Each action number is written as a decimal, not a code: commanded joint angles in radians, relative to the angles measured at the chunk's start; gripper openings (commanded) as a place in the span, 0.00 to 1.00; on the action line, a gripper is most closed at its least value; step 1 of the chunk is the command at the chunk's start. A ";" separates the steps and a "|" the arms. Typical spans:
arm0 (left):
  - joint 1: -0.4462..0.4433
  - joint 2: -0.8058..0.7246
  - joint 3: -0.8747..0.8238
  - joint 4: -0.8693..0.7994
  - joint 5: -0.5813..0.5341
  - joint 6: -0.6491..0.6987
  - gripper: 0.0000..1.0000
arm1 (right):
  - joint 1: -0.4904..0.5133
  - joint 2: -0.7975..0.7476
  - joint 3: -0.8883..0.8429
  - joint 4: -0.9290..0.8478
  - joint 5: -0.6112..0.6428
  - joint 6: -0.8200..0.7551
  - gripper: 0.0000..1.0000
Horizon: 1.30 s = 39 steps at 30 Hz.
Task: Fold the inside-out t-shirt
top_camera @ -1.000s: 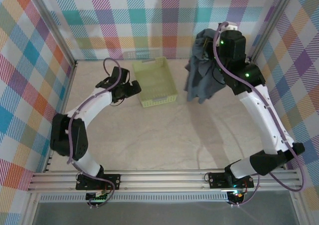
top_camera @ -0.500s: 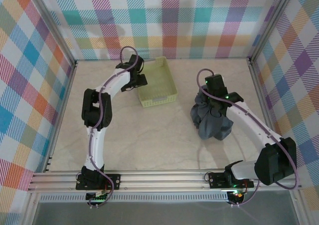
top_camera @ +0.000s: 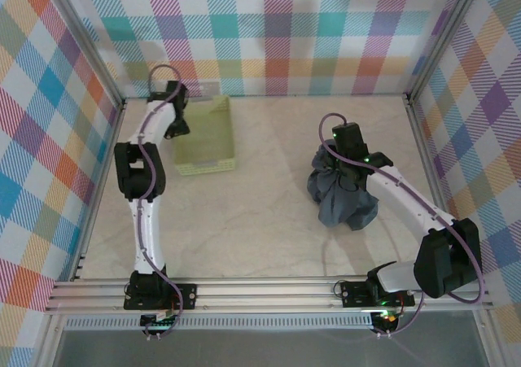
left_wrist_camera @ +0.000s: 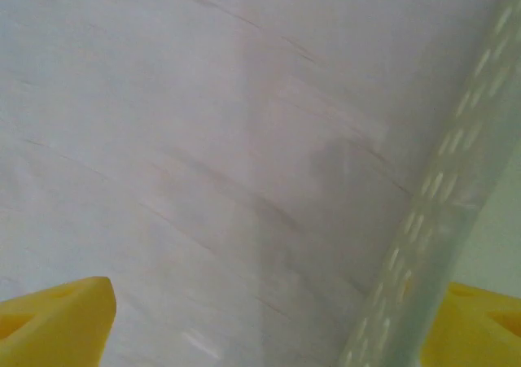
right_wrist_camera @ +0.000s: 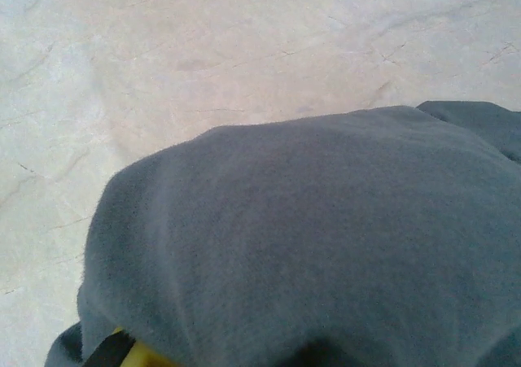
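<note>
T-shirt (top_camera: 346, 204) is bunched in a heap at 3 o'clock on the tabletop (top_camera: 244, 237), not spread. Right fingers (right_wrist_camera: 145, 356) closed, buried under the cloth, likely pinching it. Left fingers (left_wrist_camera: 57, 318) wide open, empty, beside the basket (top_camera: 205, 168) at 10 o'clock. Cloth looks light and limp and will sag. Grab hem or shoulder corners.

The left gripper (left_wrist_camera: 269, 330) is seen with its yellow fingertips (left_wrist_camera: 57, 322) spread wide at the two lower corners. A pale, faintly veined surface (left_wrist_camera: 203, 139) is shown below. A blurred pale-green mesh basket (left_wrist_camera: 423, 245) wall is seen just beside the right-hand fingertip.
</note>
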 commanded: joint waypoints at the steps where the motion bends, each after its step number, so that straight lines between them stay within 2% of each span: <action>1: 0.050 0.014 0.130 -0.122 -0.130 0.031 0.92 | -0.002 -0.011 -0.018 0.034 -0.012 0.019 0.00; 5: 0.047 -0.024 0.173 -0.160 -0.136 0.041 0.91 | -0.002 -0.024 -0.022 0.028 -0.011 0.022 0.00; 10: -0.081 -0.147 0.096 -0.114 0.005 0.029 0.93 | -0.002 -0.021 -0.012 0.018 -0.008 0.028 0.00; 13: -0.188 -0.184 0.031 -0.043 0.106 0.032 0.94 | -0.001 -0.015 -0.013 0.018 -0.009 0.038 0.00; 18: -0.324 -0.117 0.081 0.007 0.256 0.040 0.98 | -0.002 0.002 -0.020 0.018 -0.037 0.056 0.00; 21: -0.347 -0.041 0.129 0.021 0.338 0.016 0.98 | -0.002 0.002 -0.032 0.019 -0.041 0.069 0.00; 28: -0.317 0.117 0.206 0.015 0.388 -0.004 0.98 | -0.002 -0.024 -0.059 0.016 -0.033 0.066 0.00; 36: -0.193 0.126 0.156 0.006 0.284 0.038 0.99 | -0.002 -0.014 -0.057 0.023 -0.049 0.067 0.00; 39: -0.127 0.117 0.129 0.019 0.296 0.044 0.99 | 0.004 0.013 -0.047 0.031 -0.091 0.070 0.00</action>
